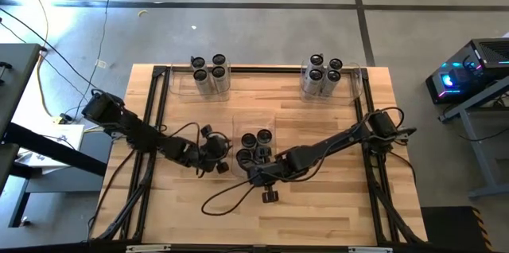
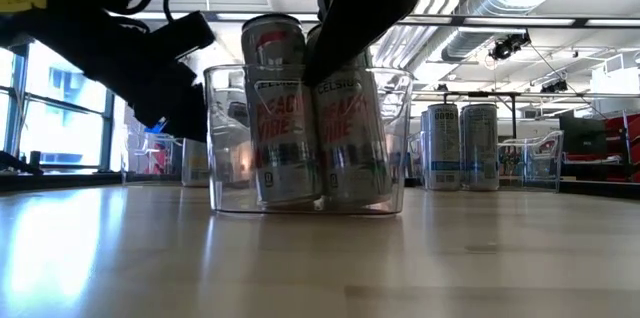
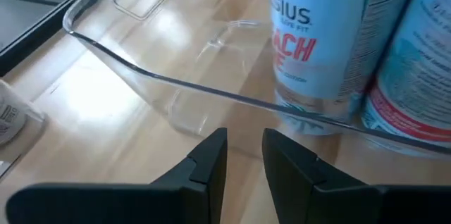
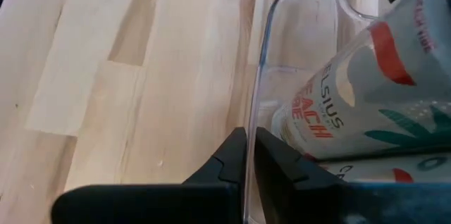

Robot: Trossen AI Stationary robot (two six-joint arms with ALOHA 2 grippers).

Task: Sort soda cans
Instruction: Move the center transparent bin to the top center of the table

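Left gripper (image 1: pixel 216 155): placed just beside the left wall of the middle bin (image 1: pixel 236 130); in the left wrist view the fingers (image 3: pixel 211 155) are seen narrowly parted with that clear rim before them, and nothing is held.

Far-left bin (image 1: pixel 181 86): set at the tabletop's far edge, left of centre; four soda cans (image 1: pixel 210 72) are stood upright in it.

Middle bin: set near the tabletop's centre; upright cans (image 1: pixel 254 148) are clustered in its near half.

Right gripper (image 1: pixel 256 175): lowered at the middle bin's near wall; the fingers (image 4: pixel 229 155) are pressed together on that thin clear wall.

Far-right bin (image 1: pixel 359 78): set at the far edge, right of centre, with four upright cans (image 1: pixel 322 73).
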